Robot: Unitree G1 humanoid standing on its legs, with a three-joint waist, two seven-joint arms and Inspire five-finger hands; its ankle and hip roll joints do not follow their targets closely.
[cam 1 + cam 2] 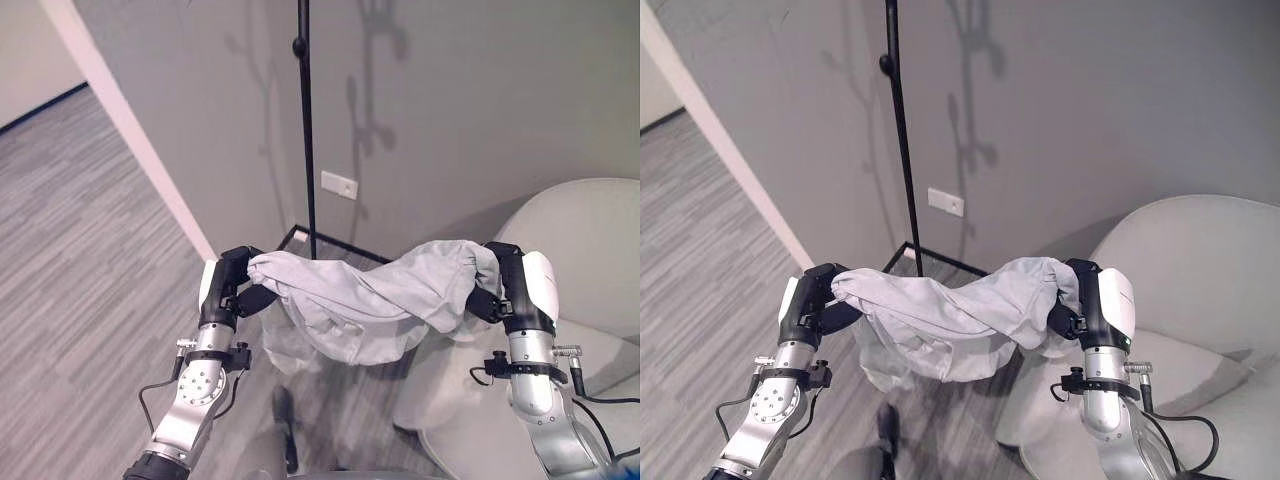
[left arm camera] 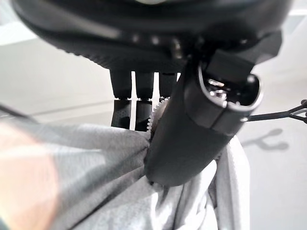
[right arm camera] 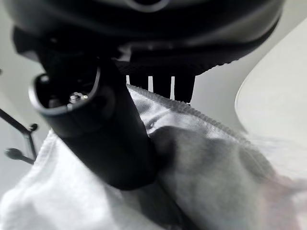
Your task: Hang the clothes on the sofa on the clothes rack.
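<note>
A light grey garment hangs stretched between my two hands, sagging in the middle above the floor. My left hand is shut on its left end; the left wrist view has the thumb pressing the cloth. My right hand is shut on the right end, its thumb pinching the fabric. The black clothes rack pole rises straight behind the garment, with a knob high on it and its square base on the floor.
A grey wall with a white socket plate stands just behind the rack. A pale round sofa sits at the right, close under my right arm. Grey wood floor stretches away to the left past a white corner trim.
</note>
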